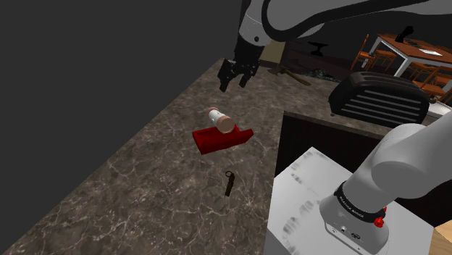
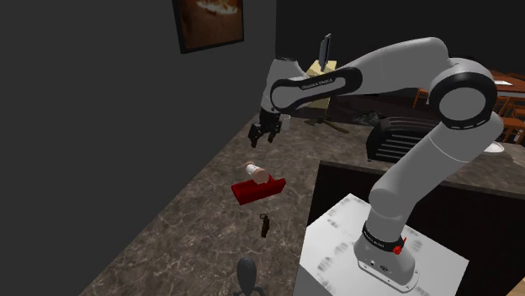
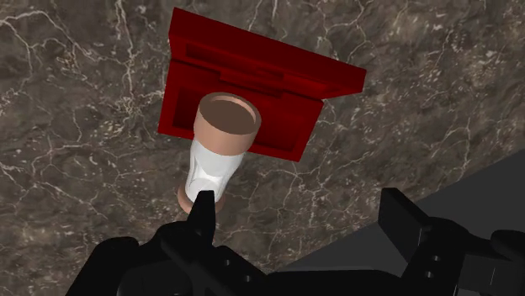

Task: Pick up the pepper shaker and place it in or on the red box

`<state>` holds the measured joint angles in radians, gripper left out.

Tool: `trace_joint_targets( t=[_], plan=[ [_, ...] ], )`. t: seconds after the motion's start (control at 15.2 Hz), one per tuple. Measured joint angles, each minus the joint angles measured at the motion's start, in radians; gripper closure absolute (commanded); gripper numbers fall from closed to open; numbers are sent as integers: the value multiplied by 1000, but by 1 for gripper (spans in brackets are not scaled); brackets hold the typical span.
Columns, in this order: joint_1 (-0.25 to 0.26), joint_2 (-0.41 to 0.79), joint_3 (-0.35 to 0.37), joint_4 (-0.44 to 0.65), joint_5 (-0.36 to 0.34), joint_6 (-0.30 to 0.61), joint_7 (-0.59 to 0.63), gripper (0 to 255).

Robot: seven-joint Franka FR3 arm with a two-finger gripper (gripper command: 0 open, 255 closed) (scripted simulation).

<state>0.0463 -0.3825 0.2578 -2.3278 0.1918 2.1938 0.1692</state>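
The white Franka arm (image 2: 421, 168) rises from its base, bends at a high elbow and stretches its forearm toward the second exterior view's left, with the wrist turned down. The black gripper (image 1: 235, 74) hangs in the air pointing downward, seemingly tipped a little off vertical. Its two fingers (image 3: 202, 214) stand apart, clasping nothing.

You see pepper shaker (image 3: 220, 147): white body, pinkish-tan ends | red box (image 3: 252, 59): deep red all over | countertop (image 1: 130, 188): dark brown marble, thin white veins | gripper (image 3: 299, 206): plain black | arm (image 2: 395, 63): white, dark joints | stand (image 1: 304, 195): white, faint grey mottling | small object (image 1: 229, 183) near you: blackish-brown
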Motion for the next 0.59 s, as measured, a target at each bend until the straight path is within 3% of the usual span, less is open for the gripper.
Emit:
trace_joint_targets(
  t=[0.2, 0.59],
  plan=[
    [-1, -34, -10, 42, -1, -76, 1, 0],
    [-1, -40, -14, 48, -2, -90, -1, 0]
  ],
)
